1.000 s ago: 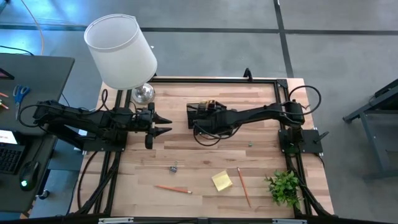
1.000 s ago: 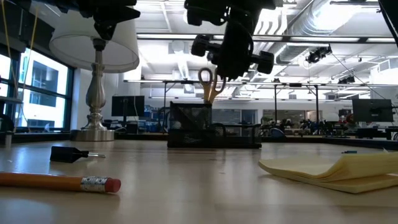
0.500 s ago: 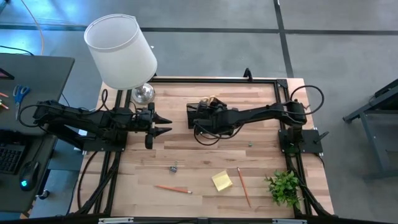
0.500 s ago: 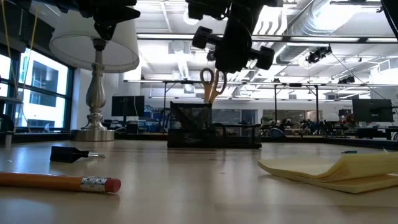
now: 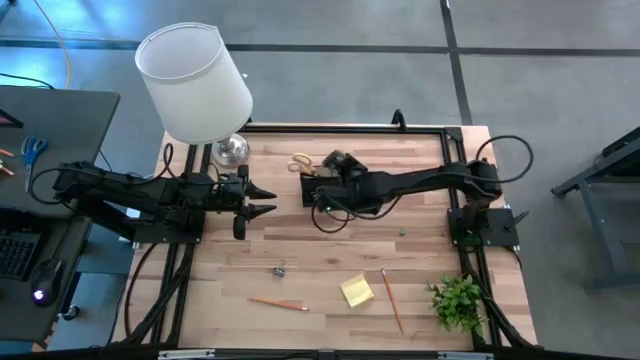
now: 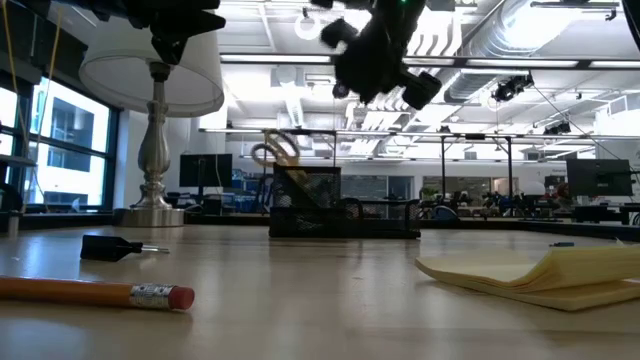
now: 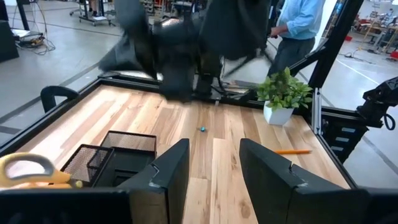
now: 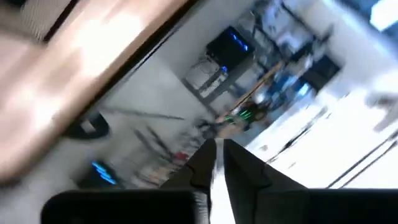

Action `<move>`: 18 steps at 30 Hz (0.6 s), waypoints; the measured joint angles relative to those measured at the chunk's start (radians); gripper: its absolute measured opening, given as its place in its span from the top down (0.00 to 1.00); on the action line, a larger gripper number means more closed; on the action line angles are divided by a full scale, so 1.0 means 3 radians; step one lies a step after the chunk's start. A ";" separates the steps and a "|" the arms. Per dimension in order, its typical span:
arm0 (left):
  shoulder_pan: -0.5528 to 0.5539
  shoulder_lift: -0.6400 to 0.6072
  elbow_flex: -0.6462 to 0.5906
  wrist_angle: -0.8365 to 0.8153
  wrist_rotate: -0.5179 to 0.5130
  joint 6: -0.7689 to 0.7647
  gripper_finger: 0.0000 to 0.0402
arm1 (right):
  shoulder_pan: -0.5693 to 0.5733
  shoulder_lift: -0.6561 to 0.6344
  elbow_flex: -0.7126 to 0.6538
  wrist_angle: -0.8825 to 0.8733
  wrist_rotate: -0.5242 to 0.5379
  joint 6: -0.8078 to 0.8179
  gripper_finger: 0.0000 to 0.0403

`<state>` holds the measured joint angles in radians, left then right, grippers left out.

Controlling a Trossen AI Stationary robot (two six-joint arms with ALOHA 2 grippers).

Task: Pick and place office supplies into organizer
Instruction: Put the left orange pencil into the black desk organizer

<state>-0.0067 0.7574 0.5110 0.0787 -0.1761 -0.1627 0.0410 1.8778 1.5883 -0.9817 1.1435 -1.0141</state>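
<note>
Leaning handles-out over the far rim of the organizer (image 5: 318, 186) so blades stay inside: yellow-handled scissors (image 5: 300, 163); right gripper (image 5: 335, 163) lifted above, fingers nearly closed, empty; left gripper (image 5: 268, 199) open, waiting beside the lamp (image 5: 195, 85).

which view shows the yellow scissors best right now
The high view: the yellow-handled scissors show their handles, leaning off the organizer. The low view also shows only the handles; the left wrist view only a handle loop; the right wrist view none.
</note>
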 joint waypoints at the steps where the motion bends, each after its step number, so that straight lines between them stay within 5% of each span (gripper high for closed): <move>1: 0.0000 0.0000 0.0000 -0.0001 0.0000 0.0000 0.67 | -0.0005 -0.0062 0.0000 -0.0024 -0.0040 0.0299 0.93; 4: 0.0000 0.0000 0.0000 -0.0001 0.0000 0.0000 0.67 | -0.0030 -0.0330 0.0000 -0.0102 -0.0577 0.1203 0.91; 10: 0.0000 0.0000 0.0000 0.0004 0.0000 -0.0008 0.67 | -0.0238 -0.0840 0.0000 -0.0006 -0.2552 0.2675 0.88; 13: 0.0000 -0.0001 0.0000 0.0003 0.0000 -0.0061 0.67 | -0.0335 -0.0924 0.0000 -0.0070 -0.3286 0.3003 0.87; 18: 0.0000 0.0000 0.0000 0.0003 0.0001 -0.0109 0.67 | -0.0338 -0.0878 0.0000 -0.0289 -0.3639 0.3114 0.88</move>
<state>-0.0067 0.7574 0.5110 0.0795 -0.1757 -0.1955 -0.0603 1.6144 1.5883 -1.0683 0.0518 -0.0798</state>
